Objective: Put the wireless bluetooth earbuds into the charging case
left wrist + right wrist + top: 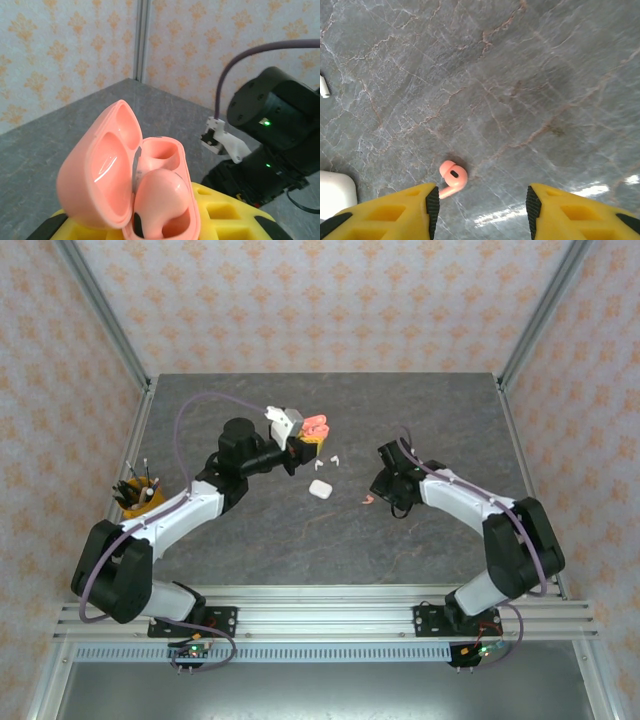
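Coral plastic, item one: the coral charging case (95, 170), lid thrown back, pinched at its base by the left hand (160, 225) and carried above the far middle of the table (270, 540). We read the raised, tilted hold as a way of offering the open wells to the other arm. One seated earbud (160, 195) appears to fill the nearer well; the farther well looks vacant.

Item two: the loose coral earbud (452, 177), lying flat on the stone-patterned table. The right hand (480, 212) is spread, with nothing between its fingers (427, 210), and hangs just above and behind the earbud. The piece lies off-centre, close to one finger, its stem turned toward that finger. We judge this a line-up for a pickup. The hand would need to shift sideways to centre the piece before pressing together.

Item three: the white charging case (320, 489), closed as far as we can tell, resting on the table between the two hands.

Item four: two white earbuds (335, 458), loose on the table just beyond the white charging case, apart from each other and near the left hand.

By our count, one earbud is housed and three wait on the table.
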